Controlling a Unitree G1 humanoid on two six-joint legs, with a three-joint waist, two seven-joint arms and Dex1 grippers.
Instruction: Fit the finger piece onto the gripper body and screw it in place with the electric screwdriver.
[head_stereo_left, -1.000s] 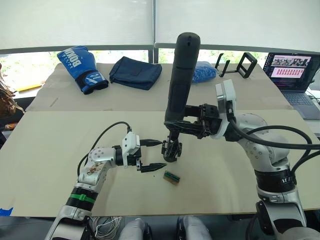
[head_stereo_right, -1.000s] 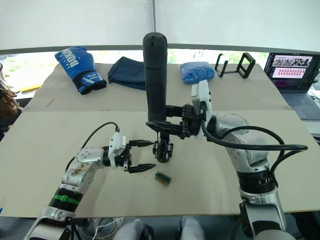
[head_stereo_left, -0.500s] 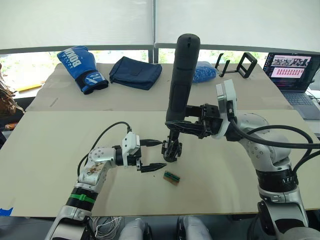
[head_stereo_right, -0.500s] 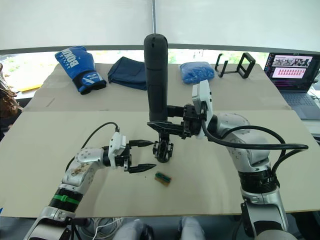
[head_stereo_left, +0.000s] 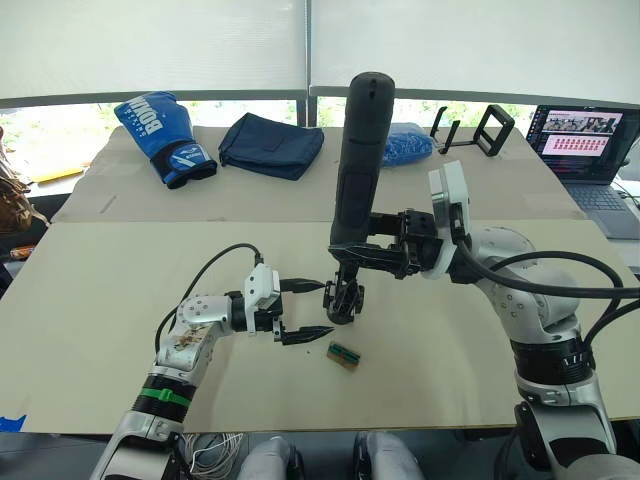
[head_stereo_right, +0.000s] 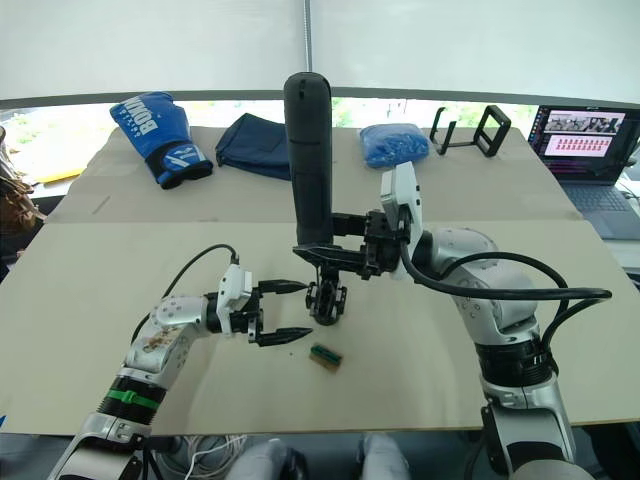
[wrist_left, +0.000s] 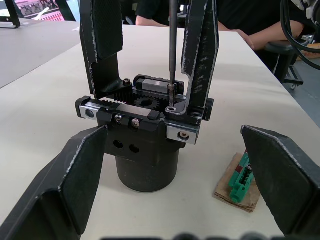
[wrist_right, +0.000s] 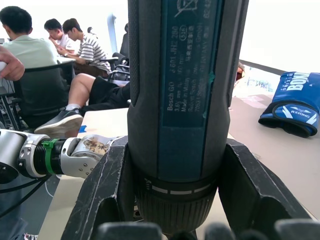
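The gripper body (head_stereo_left: 342, 300) stands upright on the table, a black stubby base with a metal rack on top. Two black pointed fingers rise from it; the finger piece (wrist_left: 200, 55) sits on the rack's carriage. My right gripper (head_stereo_left: 360, 255) is shut on the electric screwdriver (head_stereo_left: 358, 160), held upright above the body. Its thin bit (wrist_left: 172, 50) comes straight down onto a screw beside the finger piece. My left gripper (head_stereo_left: 328, 308) is open, its fingertips on either side of the body's base without touching it.
A small green part on a brown card (head_stereo_left: 343, 355) lies just in front of the body. At the table's far side are a blue boxing glove (head_stereo_left: 165, 135), a dark blue bag (head_stereo_left: 270, 143), a blue pouch (head_stereo_left: 405, 145), a black stand (head_stereo_left: 480, 128) and a laptop (head_stereo_left: 585, 135).
The screwdriver's top has leaned very slightly to the left. The left gripper and the gripper body have stayed where they were.
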